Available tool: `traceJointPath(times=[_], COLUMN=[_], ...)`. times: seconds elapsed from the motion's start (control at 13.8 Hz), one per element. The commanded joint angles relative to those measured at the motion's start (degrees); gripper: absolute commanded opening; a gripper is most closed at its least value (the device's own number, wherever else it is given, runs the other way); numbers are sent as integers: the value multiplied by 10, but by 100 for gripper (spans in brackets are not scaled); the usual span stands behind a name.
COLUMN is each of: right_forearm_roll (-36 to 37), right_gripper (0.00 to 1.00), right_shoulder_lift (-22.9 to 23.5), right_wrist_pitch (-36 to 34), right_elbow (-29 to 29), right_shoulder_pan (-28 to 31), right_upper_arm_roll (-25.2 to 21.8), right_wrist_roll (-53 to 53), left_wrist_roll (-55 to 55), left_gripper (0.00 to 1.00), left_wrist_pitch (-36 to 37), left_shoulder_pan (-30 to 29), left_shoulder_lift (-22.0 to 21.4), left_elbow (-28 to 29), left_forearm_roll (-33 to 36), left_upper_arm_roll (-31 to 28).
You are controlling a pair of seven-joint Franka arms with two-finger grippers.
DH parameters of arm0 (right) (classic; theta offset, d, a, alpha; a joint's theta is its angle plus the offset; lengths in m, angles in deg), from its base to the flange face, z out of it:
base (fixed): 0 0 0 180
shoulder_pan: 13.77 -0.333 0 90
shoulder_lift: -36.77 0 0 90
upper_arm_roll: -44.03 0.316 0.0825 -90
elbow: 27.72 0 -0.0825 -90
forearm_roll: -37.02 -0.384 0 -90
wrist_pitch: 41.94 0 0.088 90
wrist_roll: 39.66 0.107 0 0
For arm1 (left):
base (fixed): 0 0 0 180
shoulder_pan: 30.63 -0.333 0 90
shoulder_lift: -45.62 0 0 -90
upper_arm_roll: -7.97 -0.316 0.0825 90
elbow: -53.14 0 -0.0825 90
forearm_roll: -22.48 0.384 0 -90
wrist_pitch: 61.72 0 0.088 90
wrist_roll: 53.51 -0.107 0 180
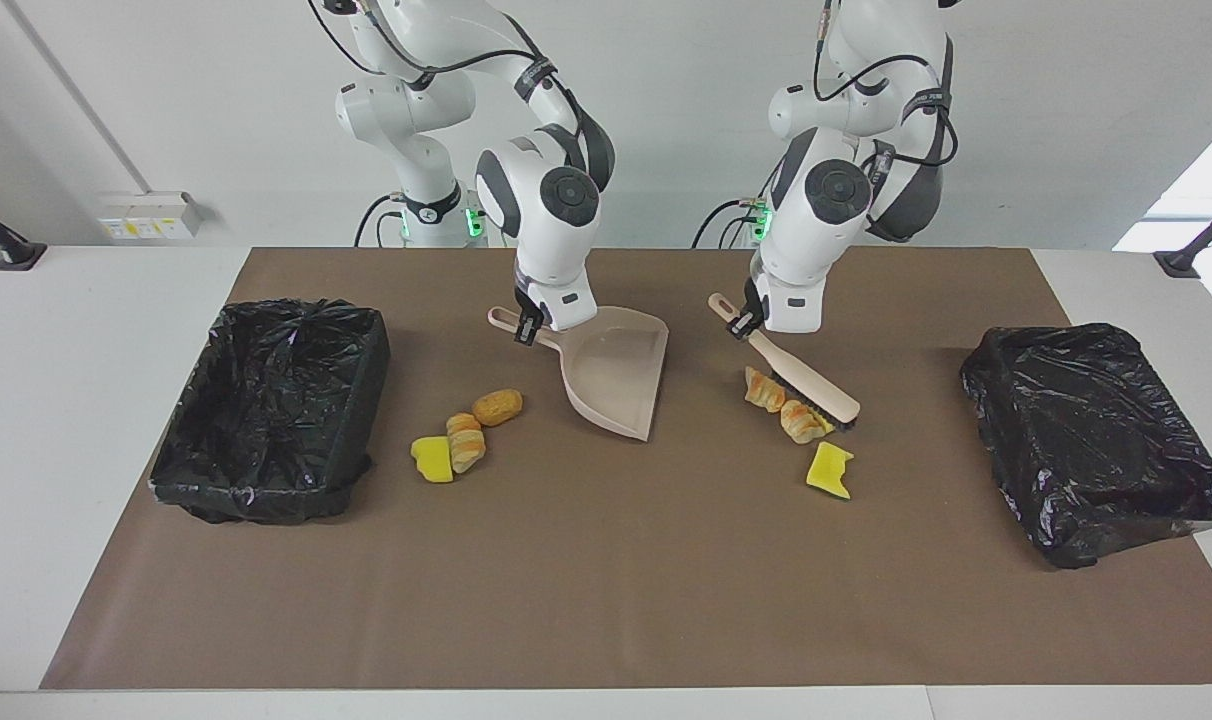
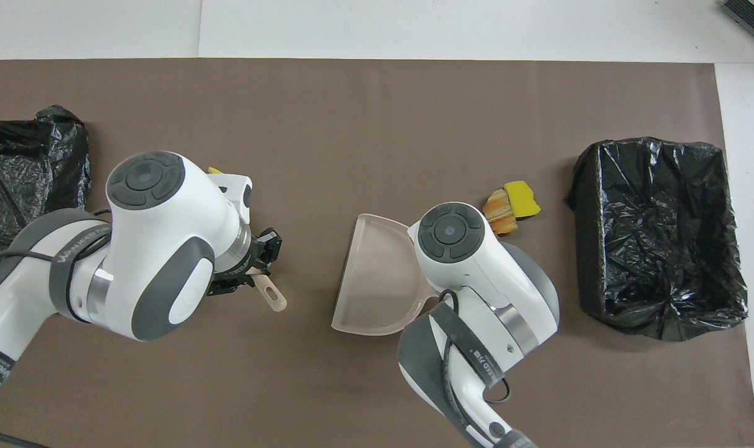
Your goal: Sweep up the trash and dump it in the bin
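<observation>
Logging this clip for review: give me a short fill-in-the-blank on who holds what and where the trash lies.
1. The right pincer is shut on the handle of the ____.
2. The left pincer is shut on the handle of the ____.
3. The brush head lies beside two bread lumps; just farther from the robots lies a ____ sponge chunk.
4. A black-lined bin stands at ____ end of the table.

Missing words: dustpan; brush; yellow; each

Both arms glossy white w/ dark grey joint bands, round dark grey end caps on wrists. Black cables loop along upper links. Green status lights at bases. Grey band w/ white lettering on forearms. Small black fittings at wrist ends.
</observation>
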Motion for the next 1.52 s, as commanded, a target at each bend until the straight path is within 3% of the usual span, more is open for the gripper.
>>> traceJointPath(times=[0.0,0.22,0.43,0.65,0.94,1.44], right_forearm_roll=[0,-5,-5,-5,-5,-5], right_gripper=[0,0,0,0,0,0], right_shoulder_lift=[-15,-15,-17,-17,-17,-18], right_wrist_pitch=[23,47,51,51,51,51], right_elbow=[24,42,48,48,49,48], right_shoulder_pan=[1,1,1,1,1,1], right_upper_arm_roll=[3,4,3,3,4,4], right_wrist_roll=[17,57,54,55,59,60], left_wrist_roll=[-147,-312,-542,-673,-671,-479], left_gripper=[0,0,0,0,0,0], left_wrist_pitch=[-3,-60,-77,-80,-99,-102], left_shoulder_pan=[-2,-3,-8,-22,-5,137], left_shoulder_lift=[-4,-1,-7,-25,-66,-61], left_elbow=[5,20,53,101,183,194], left_forearm_roll=[34,44,44,45,50,31], left_upper_arm_roll=[-38,-100,-154,-160,-155,-142])
